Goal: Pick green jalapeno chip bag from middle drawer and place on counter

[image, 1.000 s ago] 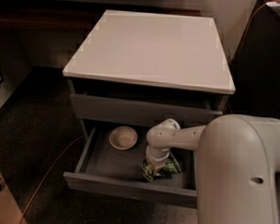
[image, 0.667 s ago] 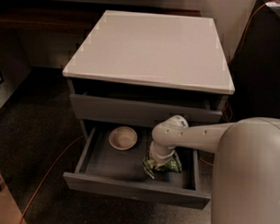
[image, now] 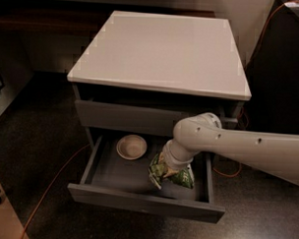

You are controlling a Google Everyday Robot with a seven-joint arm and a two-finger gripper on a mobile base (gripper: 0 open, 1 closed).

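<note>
The middle drawer (image: 137, 201) is pulled open below the white counter (image: 162, 48). The green jalapeno chip bag (image: 177, 177) stands crumpled and upright in the right half of the drawer. My gripper (image: 170, 164) reaches down into the drawer from the right and is shut on the top of the bag. The white wrist hides the grip point. The bag's lower edge is at or just above the drawer floor.
A round beige bowl (image: 132, 146) sits in the drawer's back left. The top drawer (image: 125, 116) is partly open above it. An orange cable (image: 48, 188) runs over the dark floor at the left. Dark furniture (image: 281, 72) stands at the right.
My arm has swung so less of it fills the right of the view. The bag has been pinched and pulled upright from lying flatter on the drawer floor.
</note>
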